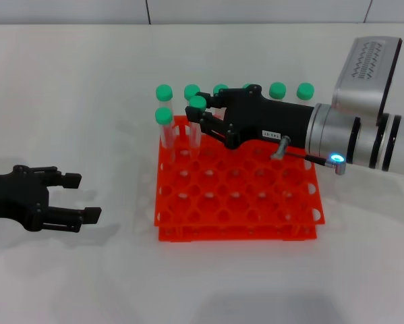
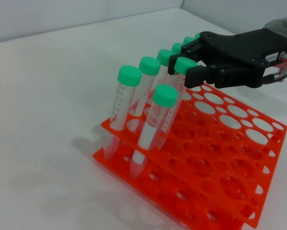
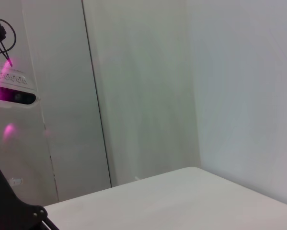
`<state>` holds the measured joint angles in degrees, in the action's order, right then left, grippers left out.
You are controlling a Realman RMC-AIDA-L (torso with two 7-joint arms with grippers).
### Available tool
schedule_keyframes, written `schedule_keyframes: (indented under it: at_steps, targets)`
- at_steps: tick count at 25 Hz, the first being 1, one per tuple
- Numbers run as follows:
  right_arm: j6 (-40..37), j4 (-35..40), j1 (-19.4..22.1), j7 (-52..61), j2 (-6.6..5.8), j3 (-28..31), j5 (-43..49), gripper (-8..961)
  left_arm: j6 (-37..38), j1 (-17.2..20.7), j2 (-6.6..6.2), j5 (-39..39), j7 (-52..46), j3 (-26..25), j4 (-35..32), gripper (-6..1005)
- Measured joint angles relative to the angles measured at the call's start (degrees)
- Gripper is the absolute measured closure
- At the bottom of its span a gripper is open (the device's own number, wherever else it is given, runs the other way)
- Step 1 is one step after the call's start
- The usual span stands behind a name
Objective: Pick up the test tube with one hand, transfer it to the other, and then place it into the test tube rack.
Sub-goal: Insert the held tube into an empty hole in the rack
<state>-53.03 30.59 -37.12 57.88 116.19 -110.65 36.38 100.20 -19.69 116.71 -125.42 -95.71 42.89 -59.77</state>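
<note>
A: What is the rack made of?
B: The test tube rack (image 1: 237, 202) is glossy orange-red plastic, square, two tiers, pierced by a grid of round holes. It sits flat on the matte white counter (image 1: 87, 101).
A: And the tubes?
B: Slim clear plastic with printed graduations, tapered tips and ribbed green screw caps. A row of green-capped tubes (image 1: 277, 90) stands along the far edge, and another tube (image 1: 164, 125) stands one row nearer, at the rack's left side.
A: Where is the test tube itself?
B: The test tube (image 1: 196, 121) is upright at the rack's far left, its lower part already down in a hole, its cap (image 2: 185, 65) between the fingers of the right claw (image 1: 200, 111).
A: So that claw is closed on it?
B: Narrowed around the tube just below the cap, yes; the black fingers (image 2: 198, 76) press the top of the tube. This claw carries a small white label (image 1: 270, 135), and a blue light (image 1: 336, 159) glows on its silver arm.
A: And the other one?
B: The left claw (image 1: 80, 198) hovers low over the counter, well apart from the rack on its left, fingers spread wide and holding nothing.
</note>
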Motion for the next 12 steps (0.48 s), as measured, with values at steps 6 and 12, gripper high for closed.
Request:
schedule_keyframes:
  at_steps: [6, 12]
  targets:
    - [-0.18, 0.31, 0.29, -0.36, 0.0, 0.22, 0.0, 671, 0.07, 0.0, 0.0, 0.0, 0.0, 0.0, 0.0, 113]
    - [-0.25, 0.23, 0.29, -0.42, 0.0, 0.27, 0.0, 670, 0.09, -0.19, -0.02, 0.0, -0.04, 0.0, 0.0, 113]
